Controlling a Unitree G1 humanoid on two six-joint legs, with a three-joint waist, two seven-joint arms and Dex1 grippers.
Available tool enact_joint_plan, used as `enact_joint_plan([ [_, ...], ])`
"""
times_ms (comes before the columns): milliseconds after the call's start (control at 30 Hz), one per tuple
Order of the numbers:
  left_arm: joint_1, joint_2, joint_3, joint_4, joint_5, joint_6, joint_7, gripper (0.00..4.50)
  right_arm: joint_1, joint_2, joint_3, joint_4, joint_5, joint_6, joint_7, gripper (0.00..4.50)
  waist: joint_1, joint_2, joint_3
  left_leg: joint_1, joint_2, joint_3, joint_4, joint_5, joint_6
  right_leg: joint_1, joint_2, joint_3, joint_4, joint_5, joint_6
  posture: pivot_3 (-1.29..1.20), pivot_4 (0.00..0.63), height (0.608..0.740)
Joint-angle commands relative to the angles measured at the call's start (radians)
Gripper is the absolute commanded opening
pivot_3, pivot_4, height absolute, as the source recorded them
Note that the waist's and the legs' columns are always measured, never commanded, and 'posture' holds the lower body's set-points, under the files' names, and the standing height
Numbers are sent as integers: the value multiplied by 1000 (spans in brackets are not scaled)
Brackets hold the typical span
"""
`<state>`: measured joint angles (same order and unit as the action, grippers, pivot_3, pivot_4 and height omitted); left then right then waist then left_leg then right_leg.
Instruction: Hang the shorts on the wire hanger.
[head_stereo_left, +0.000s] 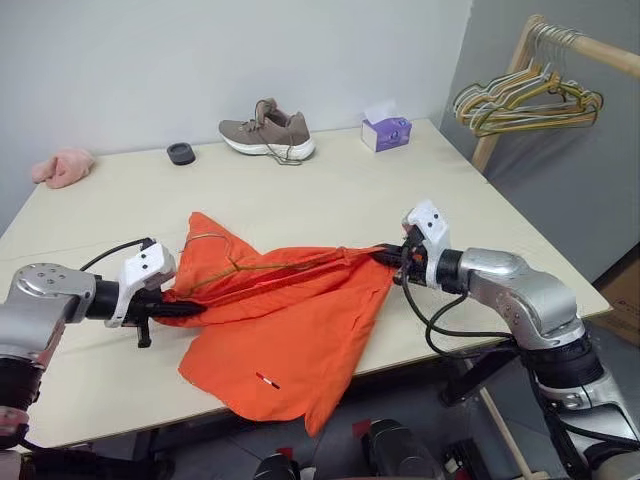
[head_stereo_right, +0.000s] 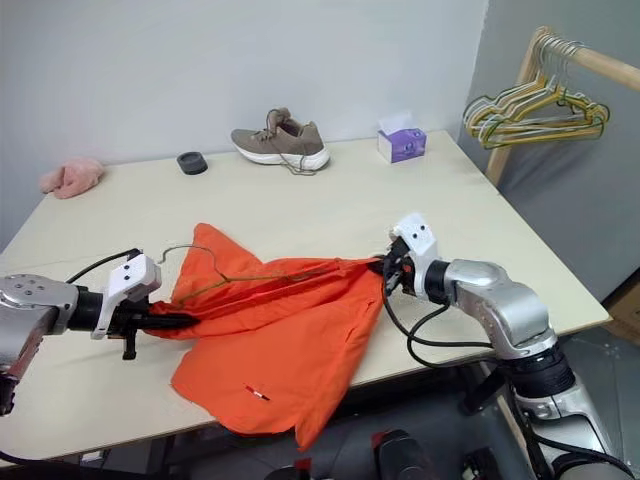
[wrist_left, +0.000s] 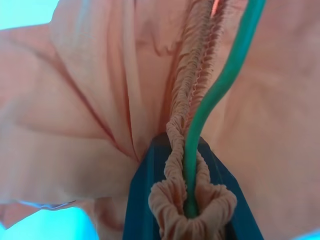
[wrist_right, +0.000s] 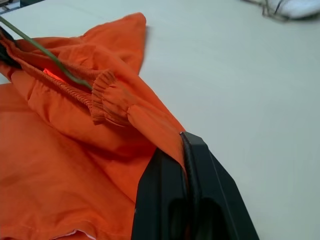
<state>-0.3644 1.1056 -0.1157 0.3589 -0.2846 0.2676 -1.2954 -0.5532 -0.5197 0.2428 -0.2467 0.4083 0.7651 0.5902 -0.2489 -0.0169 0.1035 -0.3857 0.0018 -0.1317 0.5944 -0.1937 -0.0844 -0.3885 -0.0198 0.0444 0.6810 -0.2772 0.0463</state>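
**Shorts stretched between 2 grippers, hanger wire caught in the waistband**

The orange shorts (head_stereo_left: 290, 330) hang over the near edge of the table (head_stereo_left: 450, 230), pulled taut between both arms. The left gripper (head_stereo_left: 185, 310) is clamped on one end of the gathered waistband, and the left wrist view shows its fingers (wrist_left: 145, 200) pinching the bunched elastic together with the green wire hanger (wrist_left: 225, 80). The right gripper (head_stereo_left: 388, 255) is closed on the fabric at the opposite end, the cloth squeezed between its fingers (wrist_right: 200, 195).

To do this step well, I judge that the 2 grips should keep an even tension so the waistband stays straight and open enough for the wire to sit along it. Too much pull could bend the thin wire or slip the fabric free; slack would let the cloth bunch and drop off the table edge.

The waistband's long axis runs across the table from the robot's left to its right, rising slightly toward the right gripper. The hanger lies roughly along that line, its hook (head_stereo_right: 180, 250) curving out at the left end, away from the robot.
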Motion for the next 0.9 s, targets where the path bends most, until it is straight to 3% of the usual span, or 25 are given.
enact_joint_plan([
  [33,-33,-17,2,69,84,25,62,0,-54,-47,-5,-64,-103,-60,-17,31,0,0,0,0,0,0,0,0,0,0,0,0,0,0,0,-221,39,740],
  [200,-60,-73,-4,-22,66,49,34,0,-87,-27,88,-50,-216,-122,-28,31,-1,0,0,0,0,0,0,0,0,0,0,0,0,0,0,-228,39,740],
  [467,-58,-105,0,-197,14,101,-40,0,-90,-10,124,-61,-250,-179,54,31,-1,0,0,0,0,0,0,0,0,0,0,0,0,0,0,-222,36,740],
  [600,-62,-115,0,-201,29,101,-33,0,-74,-48,111,-87,-266,-191,100,931,-1,0,0,0,0,0,0,0,0,0,0,0,0,0,0,-221,36,740],
  [733,-51,-119,-14,-181,63,66,-30,0,-28,-194,71,-218,-203,-149,252,2291,1,0,0,0,0,0,0,0,0,0,0,0,0,0,0,-230,40,740],
  [833,-51,-126,-21,-179,79,54,-39,0,-19,-254,52,-216,-221,-153,272,3240,0,-1,0,0,0,0,0,0,0,1,0,0,-1,-1,0,-241,41,740],
  [900,-56,-131,-23,-174,84,49,-43,0,-21,-260,54,-193,-242,-165,270,3240,-4,-1,0,0,0,0,0,0,0,1,0,0,-1,0,0,-245,40,740],
])
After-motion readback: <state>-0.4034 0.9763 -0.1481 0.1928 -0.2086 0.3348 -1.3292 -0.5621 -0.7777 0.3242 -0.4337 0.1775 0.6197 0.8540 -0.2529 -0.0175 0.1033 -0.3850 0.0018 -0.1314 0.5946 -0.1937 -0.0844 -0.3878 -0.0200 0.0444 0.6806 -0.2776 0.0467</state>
